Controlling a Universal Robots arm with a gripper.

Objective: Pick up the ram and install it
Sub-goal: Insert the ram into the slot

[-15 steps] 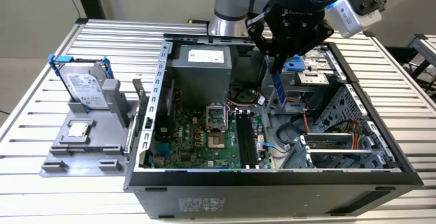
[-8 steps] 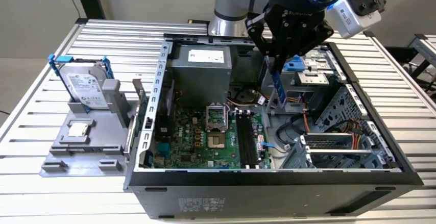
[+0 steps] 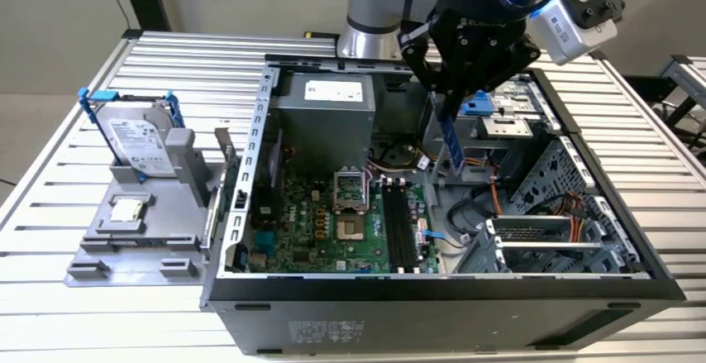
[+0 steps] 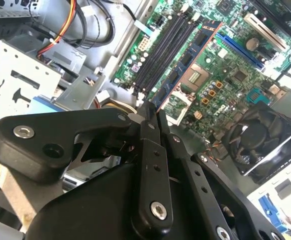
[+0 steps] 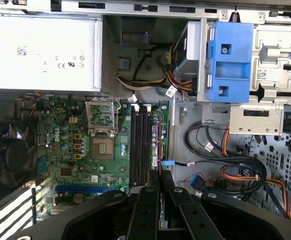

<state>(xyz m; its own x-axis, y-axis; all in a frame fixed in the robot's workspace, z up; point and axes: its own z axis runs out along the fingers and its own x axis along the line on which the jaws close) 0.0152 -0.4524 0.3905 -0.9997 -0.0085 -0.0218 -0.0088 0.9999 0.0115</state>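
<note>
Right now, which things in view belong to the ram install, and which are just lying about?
Job in hand:
- gripper, shut on the ram, held upright over the board
- black memory slots on the motherboard
- open computer case

Lying about, outside the case on the exterior view's left:
- hard drive in its blue bracket
- square processor chip
- grey fixture holding both

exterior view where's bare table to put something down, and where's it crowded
Bare ribbed table lies on the exterior view's left of the grey fixture, and beyond the hard drive. Crowded: inside the case, where the gripper holds the ram.
</note>
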